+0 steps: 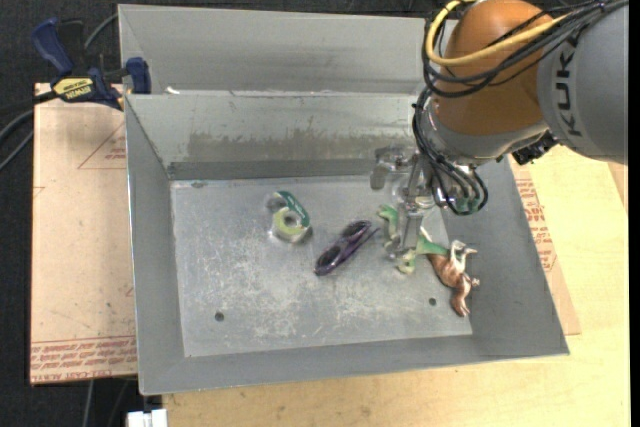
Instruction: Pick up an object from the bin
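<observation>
Right of the purple piece [343, 247], the claw [404, 233] hangs low over a green-and-white toy [407, 261] beside a brown figure [456, 277]; open or closed, cannot tell.

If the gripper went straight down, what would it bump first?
Probably the small green-and-white thing right under the gripper, beside the brown toy. Depth is hard to judge, so it may already touch.

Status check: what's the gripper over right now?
Gripper low over small green-and-white piece, right part of bin. Brown toy animal crowds one side, purple piece the other.
</observation>
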{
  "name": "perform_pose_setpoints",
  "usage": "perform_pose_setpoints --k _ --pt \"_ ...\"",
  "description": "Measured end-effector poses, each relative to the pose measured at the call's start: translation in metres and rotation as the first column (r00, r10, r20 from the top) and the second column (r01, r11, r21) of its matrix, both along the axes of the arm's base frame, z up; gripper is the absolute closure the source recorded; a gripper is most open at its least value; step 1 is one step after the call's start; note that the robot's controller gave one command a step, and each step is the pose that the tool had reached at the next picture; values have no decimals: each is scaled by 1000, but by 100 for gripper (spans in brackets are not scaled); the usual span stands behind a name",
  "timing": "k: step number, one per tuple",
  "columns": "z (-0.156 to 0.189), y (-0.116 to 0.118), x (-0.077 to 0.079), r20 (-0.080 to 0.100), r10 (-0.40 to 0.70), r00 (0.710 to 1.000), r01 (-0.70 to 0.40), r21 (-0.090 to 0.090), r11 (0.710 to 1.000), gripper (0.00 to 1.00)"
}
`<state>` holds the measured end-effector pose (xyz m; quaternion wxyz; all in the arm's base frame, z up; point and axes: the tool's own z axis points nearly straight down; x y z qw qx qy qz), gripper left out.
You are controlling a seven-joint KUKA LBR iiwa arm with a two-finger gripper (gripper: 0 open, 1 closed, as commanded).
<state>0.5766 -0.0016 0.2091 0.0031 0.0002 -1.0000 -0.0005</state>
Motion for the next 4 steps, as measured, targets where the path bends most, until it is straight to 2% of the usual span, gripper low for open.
perform_pose_setpoints --k 1,2,3,4 --pt "5 0 1 8 0 1000 0 0 1000 0" --pt "-73 -3 7 9 49 999 -49 0 999 0" --pt "-113 21 -8 8 -84 996 84 1 996 0" --pt "-139 0 13 13 -144 989 144 2 990 0"
